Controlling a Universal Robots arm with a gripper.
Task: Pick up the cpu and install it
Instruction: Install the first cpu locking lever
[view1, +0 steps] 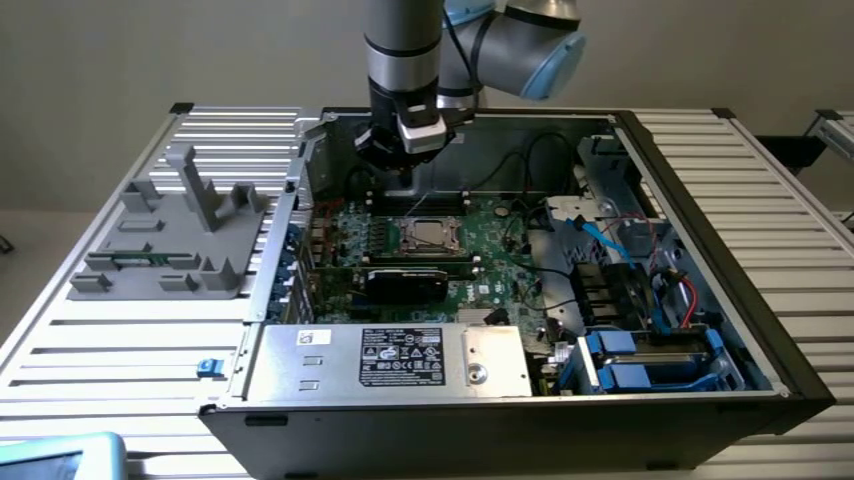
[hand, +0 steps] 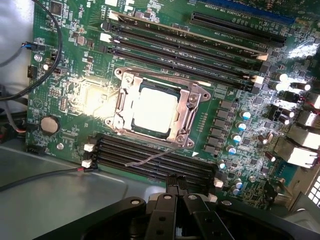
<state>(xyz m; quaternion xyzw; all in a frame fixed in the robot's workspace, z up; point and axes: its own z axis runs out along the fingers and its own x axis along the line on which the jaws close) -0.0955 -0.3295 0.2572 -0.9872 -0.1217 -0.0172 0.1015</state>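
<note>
The cpu (hand: 155, 109) lies flat inside the metal socket frame (hand: 122, 102) on the green motherboard (hand: 65, 95), so the placing itself looks done. The tool (hand: 172, 202) hangs above the board, over the memory slots (hand: 165, 170), with its jaws closed together and nothing between them. In my judgement the care here is clearance. Any motion should be vertical, well off the thin wire lever (hand: 155, 157), and the chip must sit level at all four corners.

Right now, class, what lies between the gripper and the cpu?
Wrist view: black memory slots and a thin metal lever, between gripper and cpu.
</note>
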